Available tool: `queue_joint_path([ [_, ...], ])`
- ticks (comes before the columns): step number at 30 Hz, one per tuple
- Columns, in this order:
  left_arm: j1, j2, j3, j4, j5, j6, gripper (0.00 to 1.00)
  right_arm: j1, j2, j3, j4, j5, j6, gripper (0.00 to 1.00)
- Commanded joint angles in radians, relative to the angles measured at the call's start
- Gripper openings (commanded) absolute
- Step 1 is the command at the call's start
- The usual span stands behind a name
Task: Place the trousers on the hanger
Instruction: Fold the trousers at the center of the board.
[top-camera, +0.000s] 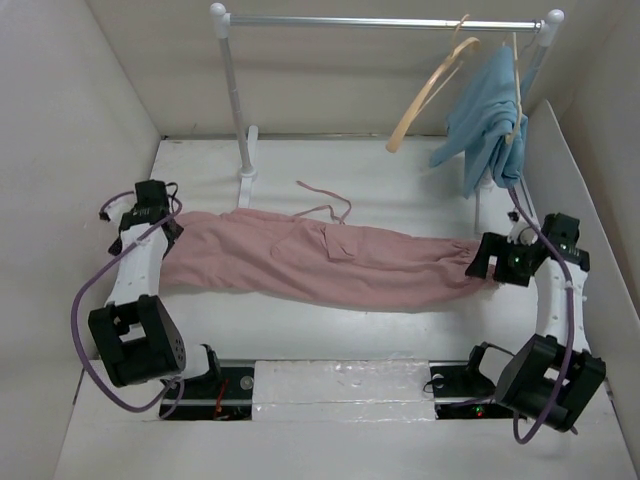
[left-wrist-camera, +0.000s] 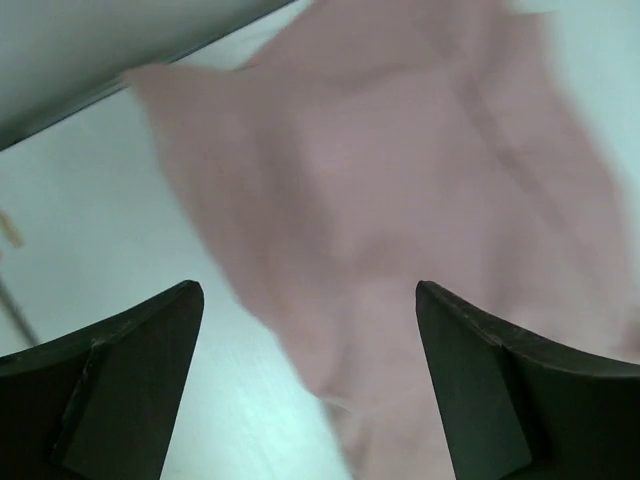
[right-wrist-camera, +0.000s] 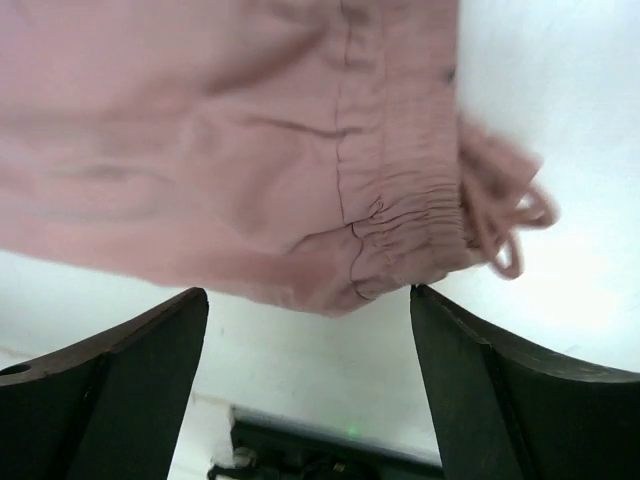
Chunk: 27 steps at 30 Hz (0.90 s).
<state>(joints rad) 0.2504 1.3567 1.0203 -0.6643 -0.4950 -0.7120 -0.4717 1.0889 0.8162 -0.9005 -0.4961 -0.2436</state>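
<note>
Hanging just beside the hanger (top-camera: 432, 95) on the rail (top-camera: 380, 21), a light-blue garment (top-camera: 490, 115)

1. The trousers (top-camera: 320, 262) lie lengthwise across the middle of the table (top-camera: 400, 190), running left to right.
2. The left end effector (top-camera: 168, 220) sits at their left end, and the right end effector (top-camera: 480, 262) at their right end.
3. A clothes rail (top-camera: 380, 22) stands behind the trousers.
4. The hanger (top-camera: 424, 90) hangs from the rail's right part, with a hung garment (top-camera: 490, 115) just to its right.

Pink trousers (top-camera: 320, 260) flat across table (top-camera: 400, 170), hanger (top-camera: 420, 98) apparently on rail (top-camera: 380, 22)
</note>
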Motion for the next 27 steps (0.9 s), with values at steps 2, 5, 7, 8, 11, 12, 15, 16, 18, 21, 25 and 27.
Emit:
queue_joint_path([
  [2,-0.175,-0.071,0.177,0.003,0.021,-0.021,0.84,0.019,0.023,0.159,0.104,-0.018,0.016,0.87],
  [5,-0.313,-0.059,0.179,0.113,0.044,0.023,0.81,0.019,0.043,0.121,0.283,-0.073,0.09,0.88],
  [7,-0.355,-0.032,0.161,0.163,0.102,0.032,0.8,0.019,0.078,0.094,0.343,-0.058,0.139,0.88],
  [8,-0.384,-0.018,0.153,0.189,0.116,0.022,0.8,0.019,0.094,0.089,0.365,-0.041,0.145,0.89],
  [11,-0.443,0.044,0.143,0.224,0.148,0.032,0.79,0.019,0.146,0.101,0.331,0.051,0.115,0.91],
  [12,-0.444,0.054,0.132,0.242,0.147,0.042,0.8,0.019,0.15,0.089,0.348,0.056,0.103,0.92],
  [15,-0.429,0.129,0.077,0.298,0.161,0.043,0.79,0.019,0.202,0.037,0.422,0.105,0.098,0.92],
  [16,-0.412,0.149,0.067,0.307,0.165,0.04,0.79,0.031,0.224,0.026,0.443,0.113,0.099,0.92],
  [18,-0.378,0.188,0.049,0.331,0.193,0.036,0.79,0.031,0.313,0.005,0.462,0.111,0.096,0.91],
  [21,-0.358,0.258,0.057,0.336,0.176,0.032,0.79,0.016,0.374,-0.043,0.489,0.108,0.089,0.88],
  [25,-0.358,0.338,0.075,0.358,0.19,0.023,0.8,-0.061,0.326,-0.098,0.515,0.143,0.089,0.84],
  [27,-0.358,0.364,0.113,0.341,0.214,0.019,0.81,-0.087,0.283,-0.056,0.462,0.168,0.075,0.87],
])
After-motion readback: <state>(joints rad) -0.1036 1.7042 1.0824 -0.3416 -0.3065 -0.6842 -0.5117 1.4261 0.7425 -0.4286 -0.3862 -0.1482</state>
